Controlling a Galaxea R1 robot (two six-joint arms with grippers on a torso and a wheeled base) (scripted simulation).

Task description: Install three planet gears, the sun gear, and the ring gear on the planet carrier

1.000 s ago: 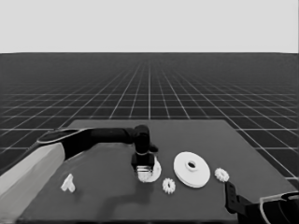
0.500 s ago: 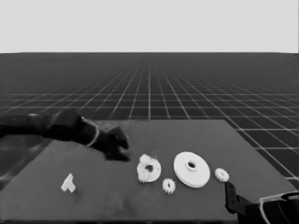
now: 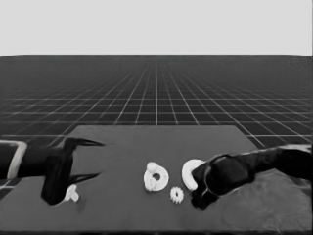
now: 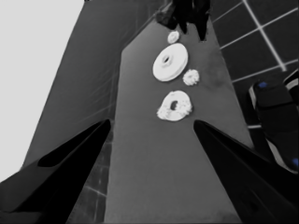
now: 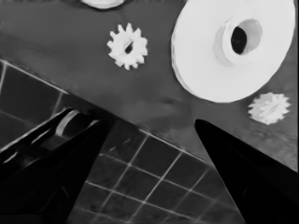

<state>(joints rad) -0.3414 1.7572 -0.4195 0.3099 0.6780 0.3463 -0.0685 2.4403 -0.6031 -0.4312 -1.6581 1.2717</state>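
Presently we find the right gripper [image 3: 198, 198] near the table's [image 3: 122, 142] front edge, fingers spread wide and empty. Beside it lies the larger round part [image 5: 233, 46], partly hidden in the head view, a loose gear [image 5: 268, 107] just beyond. We judge that gear light, rigid and small; grip across its teeth. The left gripper [image 3: 90, 159] waits open over the left end.
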